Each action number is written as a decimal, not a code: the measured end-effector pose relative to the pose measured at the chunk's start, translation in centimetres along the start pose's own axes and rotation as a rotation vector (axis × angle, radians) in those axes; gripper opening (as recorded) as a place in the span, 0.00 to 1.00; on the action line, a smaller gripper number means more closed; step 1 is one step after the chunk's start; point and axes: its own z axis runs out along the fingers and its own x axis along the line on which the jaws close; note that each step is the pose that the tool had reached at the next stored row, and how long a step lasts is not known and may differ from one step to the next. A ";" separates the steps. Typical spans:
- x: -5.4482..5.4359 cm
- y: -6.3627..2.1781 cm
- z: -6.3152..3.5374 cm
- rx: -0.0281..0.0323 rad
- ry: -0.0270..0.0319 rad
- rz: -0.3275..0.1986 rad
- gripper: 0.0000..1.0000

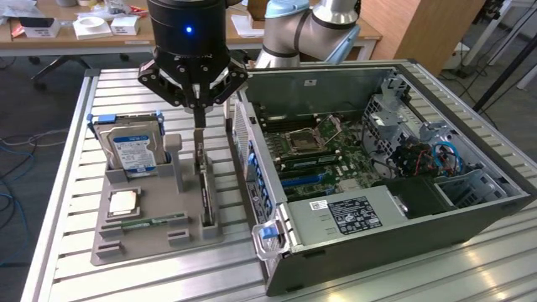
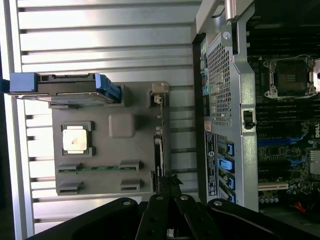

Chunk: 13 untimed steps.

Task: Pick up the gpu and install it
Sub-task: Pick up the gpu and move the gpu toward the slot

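The gpu (image 1: pixel 204 184) stands on edge in a slot of the grey holder tray (image 1: pixel 188 238), its silver bracket end uppermost toward the back. My gripper (image 1: pixel 200 124) hangs straight above that end, fingers pressed together and shut, with the tips just over the card's top edge. I cannot tell whether they touch it. From the wrist view the gpu (image 2: pixel 159 135) appears as a thin dark strip along the tray's (image 2: pixel 125 150) edge, and the gripper (image 2: pixel 170 182) converges over one end of it.
A silver hard drive (image 1: pixel 130 148) with a blue-white label stands in the tray's back corner. A processor chip (image 1: pixel 124 201) lies flat in it and a green memory stick (image 1: pixel 151 221) stands on edge. The open computer case (image 1: pixel 277 251), motherboard (image 1: pixel 323 154) exposed, stands close on the exterior view's right.
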 end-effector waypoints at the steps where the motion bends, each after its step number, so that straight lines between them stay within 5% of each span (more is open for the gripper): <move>1: 0.0 0.00 0.00 0.0000 0.0000 0.000 0.17; 8: 0.0 0.00 0.00 0.0000 0.0000 0.000 0.41; 13: 0.0 -0.01 0.20 -0.0001 -0.0001 0.000 0.41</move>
